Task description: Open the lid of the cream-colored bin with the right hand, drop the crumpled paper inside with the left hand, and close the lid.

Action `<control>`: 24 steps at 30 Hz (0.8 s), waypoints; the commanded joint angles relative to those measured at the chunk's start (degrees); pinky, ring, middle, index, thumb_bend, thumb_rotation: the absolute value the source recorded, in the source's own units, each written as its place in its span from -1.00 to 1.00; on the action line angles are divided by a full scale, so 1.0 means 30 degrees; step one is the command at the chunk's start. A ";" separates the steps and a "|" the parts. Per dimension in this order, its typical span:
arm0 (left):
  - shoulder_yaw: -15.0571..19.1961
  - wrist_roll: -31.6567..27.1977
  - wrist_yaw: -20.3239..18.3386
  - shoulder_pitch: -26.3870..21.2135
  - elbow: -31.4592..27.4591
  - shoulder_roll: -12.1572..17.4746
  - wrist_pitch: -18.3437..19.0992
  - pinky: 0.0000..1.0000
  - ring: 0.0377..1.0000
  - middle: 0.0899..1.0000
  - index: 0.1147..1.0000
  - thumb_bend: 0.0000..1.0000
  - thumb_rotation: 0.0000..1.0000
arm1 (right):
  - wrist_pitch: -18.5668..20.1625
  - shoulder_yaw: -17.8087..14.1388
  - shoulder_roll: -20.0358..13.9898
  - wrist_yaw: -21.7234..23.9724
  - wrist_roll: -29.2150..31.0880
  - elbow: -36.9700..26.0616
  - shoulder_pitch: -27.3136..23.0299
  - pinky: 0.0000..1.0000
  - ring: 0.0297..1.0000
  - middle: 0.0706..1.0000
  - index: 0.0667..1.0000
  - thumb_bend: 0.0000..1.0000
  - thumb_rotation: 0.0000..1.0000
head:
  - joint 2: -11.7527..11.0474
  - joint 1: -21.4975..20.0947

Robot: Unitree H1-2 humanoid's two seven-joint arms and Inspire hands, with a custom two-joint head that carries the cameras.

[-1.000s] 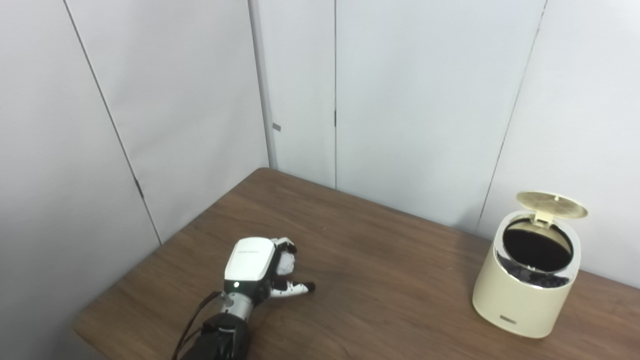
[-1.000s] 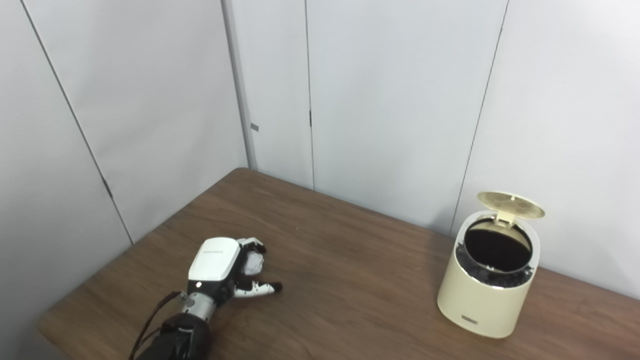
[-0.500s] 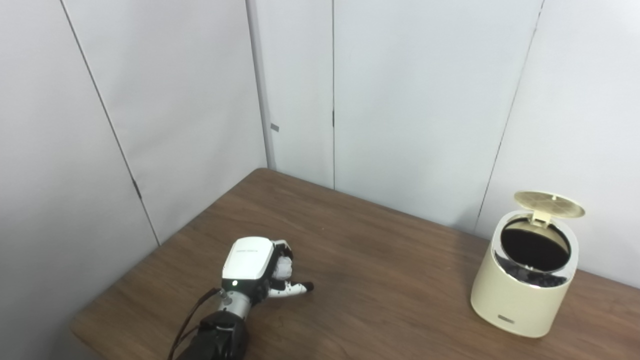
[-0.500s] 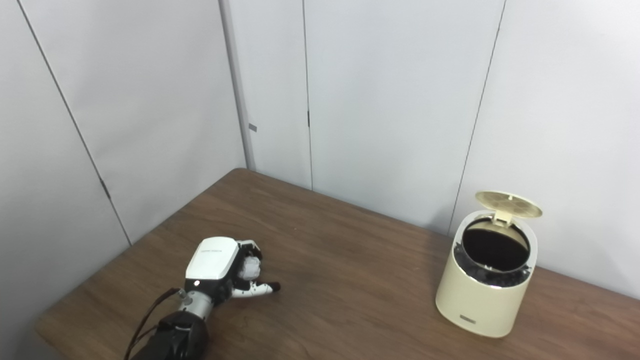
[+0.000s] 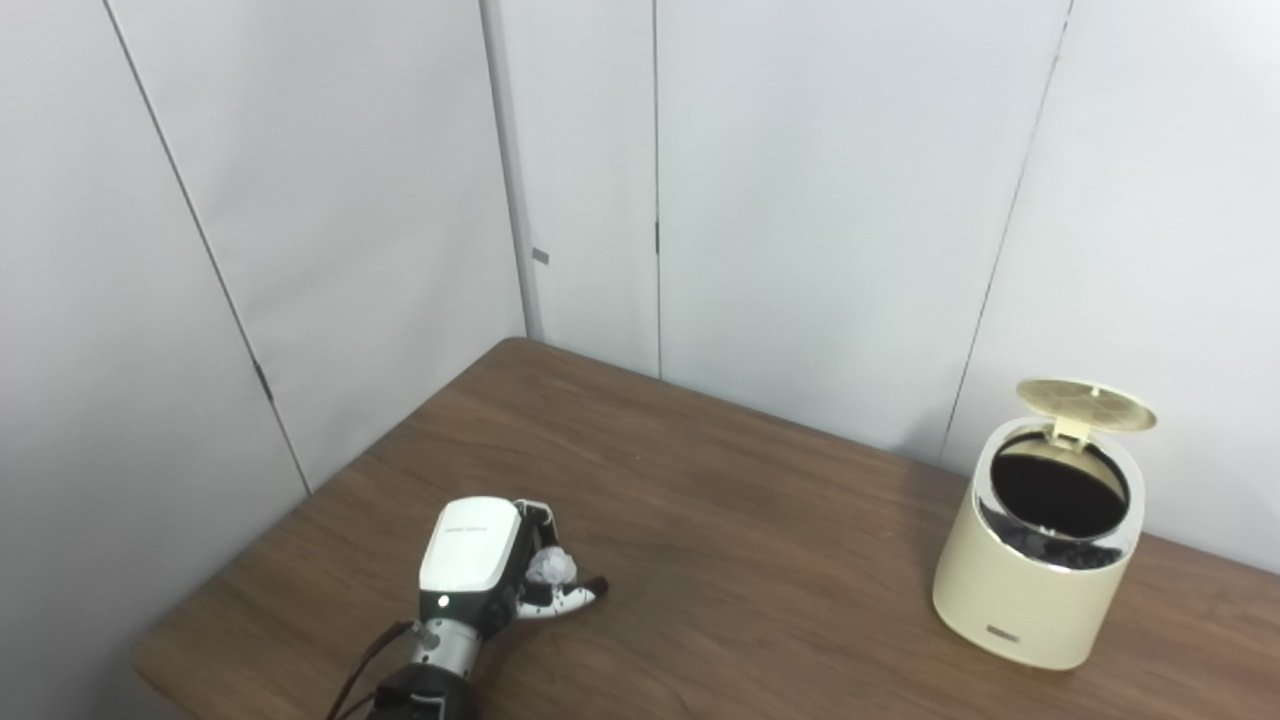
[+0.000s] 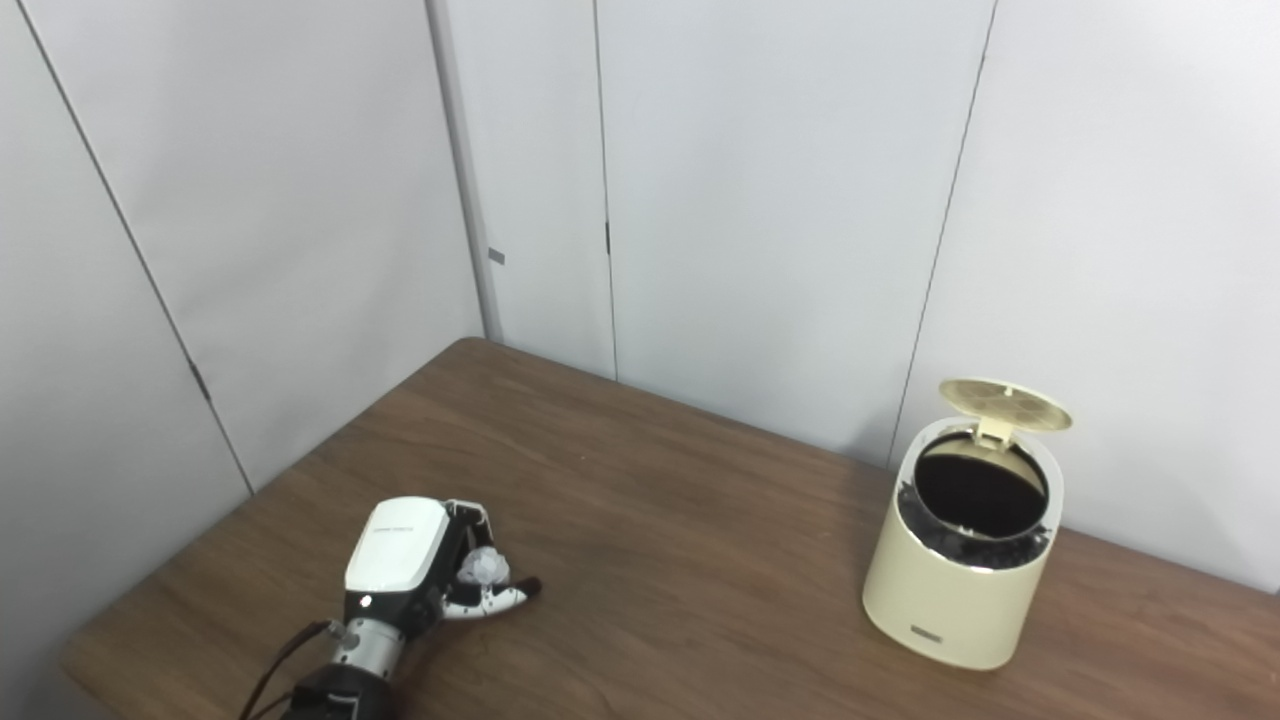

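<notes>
The cream-colored bin (image 5: 1030, 590) stands at the table's right side with its round lid (image 5: 1085, 392) tipped up at the back, and its dark inside shows. At the near left, my left hand (image 5: 490, 565) rests low over the table with its fingers curled around a small ball of crumpled white paper (image 5: 550, 567). The thumb sticks out to the right along the tabletop. In the right eye view the same hand (image 6: 415, 565) holds the paper (image 6: 482, 570), far to the left of the bin (image 6: 955, 590). My right hand does not show in either view.
The brown wooden table (image 5: 760, 560) runs into a corner of grey wall panels (image 5: 800, 200). Its left edge and near-left corner lie close to my left hand. A wide stretch of bare wood separates the hand from the bin.
The whole picture has drifted, so the camera moved. My left hand has closed more tightly on the paper and sits slightly lower and nearer. The bin lid stays up.
</notes>
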 commanded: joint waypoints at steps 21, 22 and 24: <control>-0.0686 -0.0499 0.2310 -0.0106 0.1337 -0.0321 -0.2207 -0.87 -0.86 -0.87 -0.88 0.49 -1.00 | -0.0212 -0.0007 0.0469 -0.0172 -0.0314 -0.0372 0.0699 0.00 0.22 0.25 0.18 0.26 0.29 | -0.0119 -0.0803; -0.0671 -0.0585 0.2342 -0.0173 0.1408 -0.0280 -0.2379 -0.87 -0.86 -0.88 -0.89 0.48 -1.00 | -0.0103 0.0049 0.0589 -0.0232 -0.0435 -0.0469 0.0682 0.00 0.22 0.24 0.17 0.28 0.30 | -0.0183 -0.0921; -0.0613 -0.0786 0.2192 -0.0291 0.1203 -0.0220 -0.2644 -0.88 -0.87 -0.89 -0.90 0.47 -1.00 | 0.0098 0.0192 0.0870 -0.0315 -0.0626 -0.0664 0.0642 0.01 0.23 0.25 0.18 0.32 0.32 | -0.0372 -0.1189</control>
